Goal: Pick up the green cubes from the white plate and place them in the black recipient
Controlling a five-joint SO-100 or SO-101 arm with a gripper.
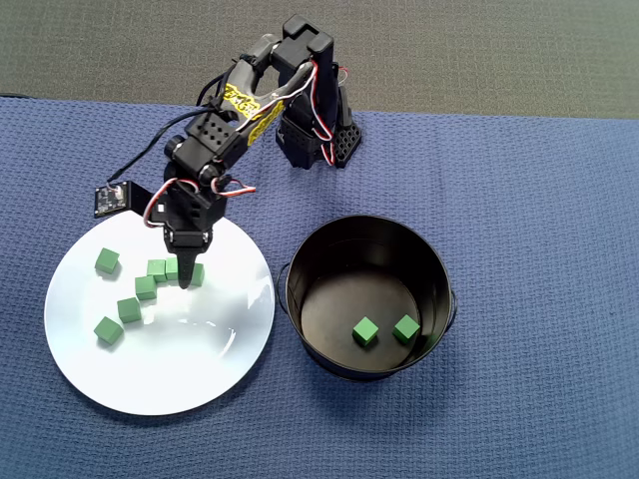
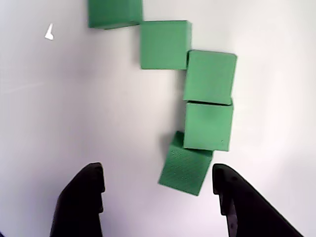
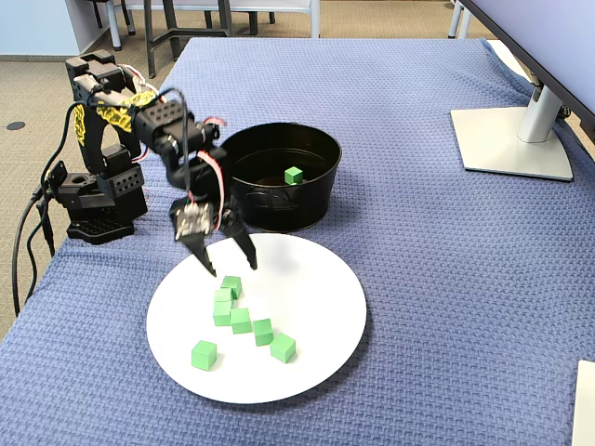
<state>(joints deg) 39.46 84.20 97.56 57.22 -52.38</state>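
Several green cubes [image 1: 146, 287] lie on the white plate [image 1: 180, 369] at the left of the overhead view. My gripper [image 1: 185, 277] points down over the cluster, open. In the wrist view the black fingers [image 2: 84, 197] stand wide apart over the plate [image 2: 74, 98]. A tilted green cube [image 2: 186, 168] lies between them, close to the right finger, with a chain of cubes [image 2: 209, 76] beyond it. The black recipient [image 1: 300, 261] stands right of the plate and holds two green cubes [image 1: 365, 331]. The fixed view shows the gripper [image 3: 231, 269] just above the nearest cube [image 3: 231, 285].
A blue woven cloth [image 3: 437, 279] covers the table. The arm's base [image 1: 315, 140] sits behind plate and pot. A monitor stand [image 3: 511, 139] occupies the far right of the fixed view. A small black module [image 1: 112, 198] hangs left of the wrist.
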